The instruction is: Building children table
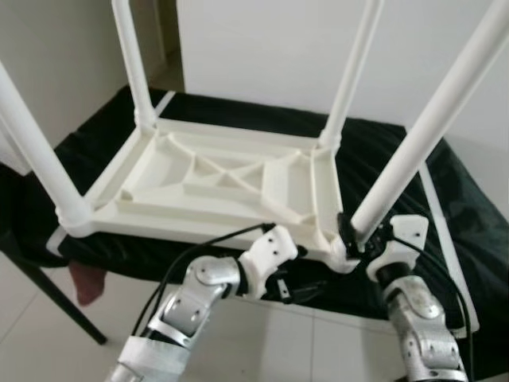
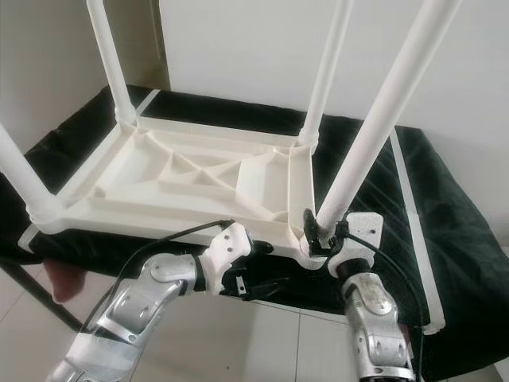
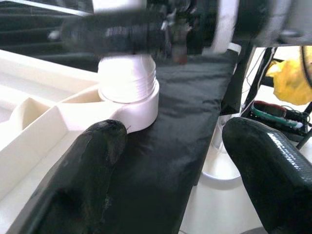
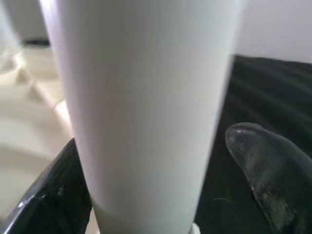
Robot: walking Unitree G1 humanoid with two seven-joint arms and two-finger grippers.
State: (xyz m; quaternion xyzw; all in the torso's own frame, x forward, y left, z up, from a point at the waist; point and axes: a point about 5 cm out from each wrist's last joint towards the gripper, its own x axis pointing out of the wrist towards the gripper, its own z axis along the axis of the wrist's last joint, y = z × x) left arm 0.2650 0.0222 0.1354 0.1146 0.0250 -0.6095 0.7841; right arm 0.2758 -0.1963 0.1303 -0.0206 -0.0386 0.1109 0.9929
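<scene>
White plastic table [image 1: 215,187] upside down on black cloth [image 1: 445,199], four legs up. Right gripper [image 1: 355,237] open around near leg [image 1: 413,151] low, at 5 o'clock corner. Left gripper [image 1: 298,288] spread wide, empty, below front edge. Looks light, rigid, slick; best hold near socket.

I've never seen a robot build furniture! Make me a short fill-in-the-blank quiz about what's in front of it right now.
1. The white table top lies upside down on a ____ cloth.
2. The number of white legs standing up from it is ____.
3. The right tool has its fingers around the base of the near right leg, which is ____ in colour.
4. The left tool, open, hangs near the table's ____ edge.

Missing words: black; four; white; front
</scene>
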